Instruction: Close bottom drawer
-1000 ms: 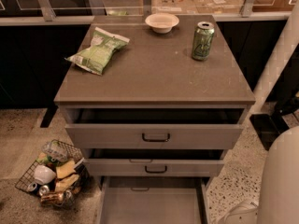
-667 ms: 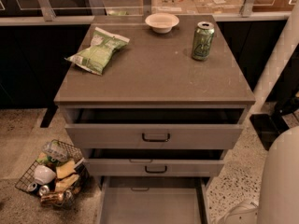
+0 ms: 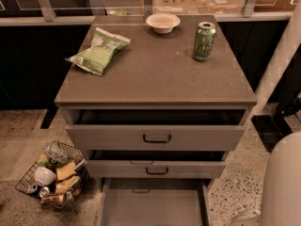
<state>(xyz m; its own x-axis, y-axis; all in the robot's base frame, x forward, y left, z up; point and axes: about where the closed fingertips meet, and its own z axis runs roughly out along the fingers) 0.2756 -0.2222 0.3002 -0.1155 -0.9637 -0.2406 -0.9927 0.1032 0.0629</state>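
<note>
- Bottom drawer (image 3: 153,206): lowest of 3, pulled far out. Tray runs off the btm edge; front & handle not in view.
- Handling, my guess: stiff tray on slides, prob light, nothing seen inside. No grip needed; flat push on the front, centred, so it doesn't rack.
- Tool: not in view, state can't tell. Only white arm (image 3: 282,182) shows, lower right, beside drawer.
- Vs 1 s ago: no change. Drawer just as far out, arm same spot, can (image 3: 204,41) on desk (image 3: 155,79) unmoved.

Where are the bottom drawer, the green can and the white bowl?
bottom drawer (image 3: 153,208), camera view, bare tray floor.
green can (image 3: 204,41), camera view, its side.
white bowl (image 3: 162,20), camera view, its bare inside.
pincer: out of the camera's view.
</note>
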